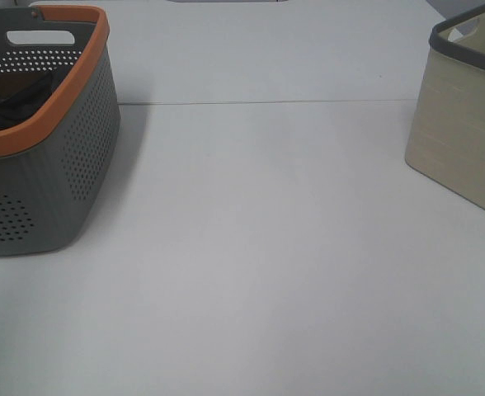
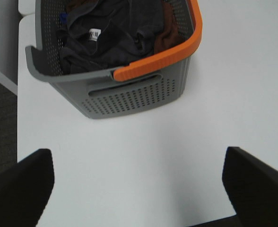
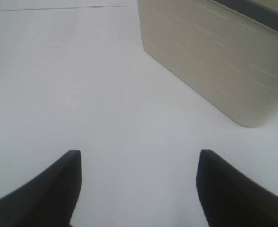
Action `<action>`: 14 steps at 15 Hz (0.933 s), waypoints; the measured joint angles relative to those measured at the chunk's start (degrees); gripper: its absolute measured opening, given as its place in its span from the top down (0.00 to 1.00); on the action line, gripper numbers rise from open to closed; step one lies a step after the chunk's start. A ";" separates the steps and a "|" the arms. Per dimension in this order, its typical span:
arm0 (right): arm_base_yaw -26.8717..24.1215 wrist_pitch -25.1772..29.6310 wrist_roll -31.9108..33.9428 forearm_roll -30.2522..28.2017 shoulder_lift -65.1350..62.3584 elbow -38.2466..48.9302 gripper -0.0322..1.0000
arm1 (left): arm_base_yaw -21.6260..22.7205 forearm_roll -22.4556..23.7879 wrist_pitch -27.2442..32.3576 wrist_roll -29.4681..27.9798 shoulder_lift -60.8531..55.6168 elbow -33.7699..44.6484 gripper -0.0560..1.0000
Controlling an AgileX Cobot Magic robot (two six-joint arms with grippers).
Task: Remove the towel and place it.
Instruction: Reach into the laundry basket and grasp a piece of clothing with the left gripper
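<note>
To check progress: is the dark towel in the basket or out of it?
In: the towel lies crumpled inside the basket, not on the table.

grey basket (image 1: 61,181) with dot-hole pattern, orange-rimmed; charcoal towel (image 2: 115,42) with white tag (image 2: 94,35); brown cloth (image 2: 170,29); beige woven-look bin (image 1: 465,140), dark-grey-rimmed; plain white table (image 1: 267,264); left gripper (image 2: 136,153) and right gripper (image 3: 139,152) black

An orange-rimmed grey basket (image 1: 69,165) is sitting upper left on the white bench (image 1: 267,272). A beige bin (image 1: 465,140) is standing upper right.
</note>
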 joint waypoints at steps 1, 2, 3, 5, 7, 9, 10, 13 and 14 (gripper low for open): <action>0.00 0.00 0.00 0.00 0.00 0.00 0.37 | 0.00 -0.34 0.00 3.09 4.58 -4.07 0.09; 0.00 0.00 0.00 0.00 0.00 0.00 0.37 | 0.00 -0.40 0.00 6.07 9.22 -7.73 0.09; 0.00 0.00 0.00 0.00 0.00 0.00 0.37 | 0.00 -0.40 0.00 8.88 13.87 -11.40 0.09; 0.00 0.00 0.00 0.00 0.00 0.00 0.37 | 0.00 0.17 0.00 14.95 23.89 -18.74 0.09; 0.00 0.00 0.00 0.00 0.00 0.00 0.37 | 0.00 3.21 -0.06 20.05 32.43 -25.04 0.09; 0.00 0.00 0.00 0.00 0.00 0.00 0.37 | 0.00 5.44 -0.11 24.47 40.85 -29.79 0.09; 0.00 0.00 0.00 0.00 0.00 0.00 0.37 | 0.17 5.73 -0.17 25.90 44.18 -31.57 0.09; 0.00 0.00 0.00 0.00 0.00 0.00 0.37 | 0.86 6.47 -2.35 28.88 58.04 -35.70 0.09; 0.00 0.00 0.00 0.00 0.00 0.00 0.37 | 0.86 6.47 -5.21 29.39 61.25 -35.87 0.09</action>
